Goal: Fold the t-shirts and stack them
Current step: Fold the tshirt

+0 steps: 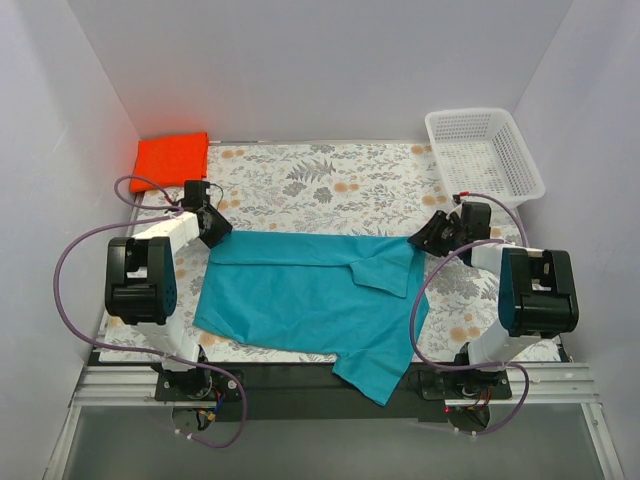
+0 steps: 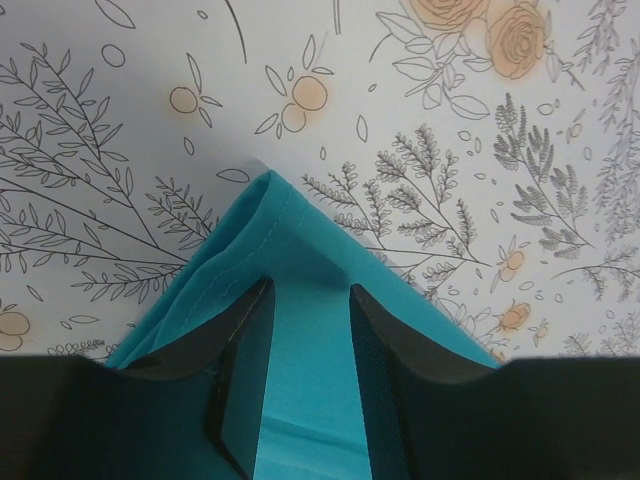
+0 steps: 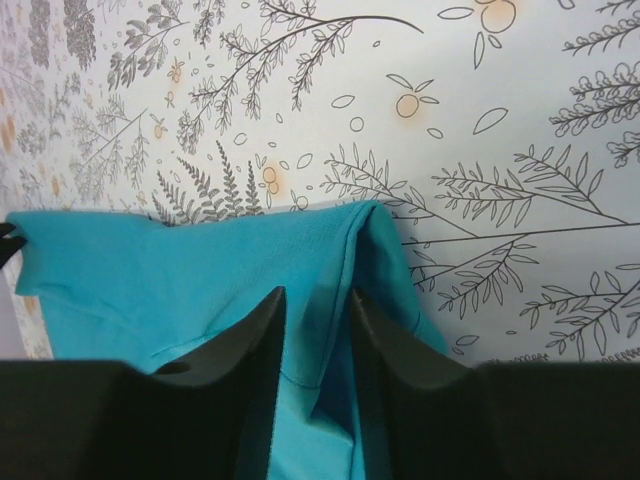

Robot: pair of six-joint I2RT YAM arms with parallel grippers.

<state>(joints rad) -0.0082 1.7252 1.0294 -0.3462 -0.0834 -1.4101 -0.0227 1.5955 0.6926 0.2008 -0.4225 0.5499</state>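
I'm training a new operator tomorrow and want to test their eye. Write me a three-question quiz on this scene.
1. Fill in: the white basket stands in the table's far ____ corner.
2. True or false: the orange-red t-shirt lies spread flat mid-table.
3. The left claw and right claw each straddle an edge of what? A) white basket B) teal t-shirt C) orange-red t-shirt

Key: 1 right; 2 false; 3 B.
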